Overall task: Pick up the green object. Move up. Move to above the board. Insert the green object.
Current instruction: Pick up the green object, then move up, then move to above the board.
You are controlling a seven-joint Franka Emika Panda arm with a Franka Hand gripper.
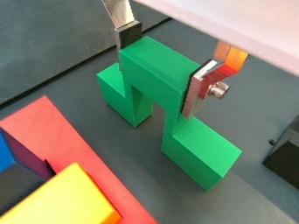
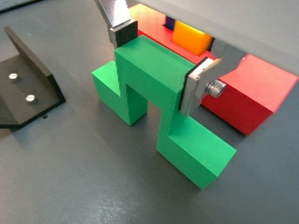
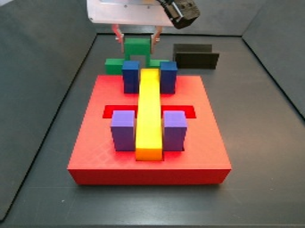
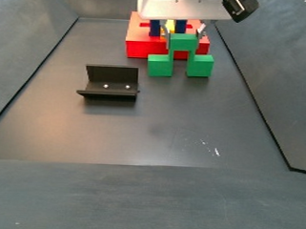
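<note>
The green object (image 1: 158, 74) rests on the dark floor just beside the red board (image 1: 59, 140), its raised cube pointing up. My gripper (image 1: 162, 63) straddles that cube, with one silver finger (image 1: 121, 31) against its far side and the other finger (image 1: 205, 83) flat against its near side, shut on it. Both wrist views show this, with the green object (image 2: 152, 74) low between the pads. In both side views the gripper (image 3: 141, 36) hangs over the green object (image 3: 141, 52) beyond the board's (image 3: 95, 151) edge. The object's base ends (image 4: 159, 65) lie on the floor.
A yellow bar (image 3: 148, 111), blue cubes (image 3: 131, 76) and purple cubes (image 3: 123, 132) sit in the board's slots. The dark fixture (image 4: 109, 83) stands on the floor apart from the board; it also shows in a wrist view (image 2: 30, 83). Dark walls enclose the floor.
</note>
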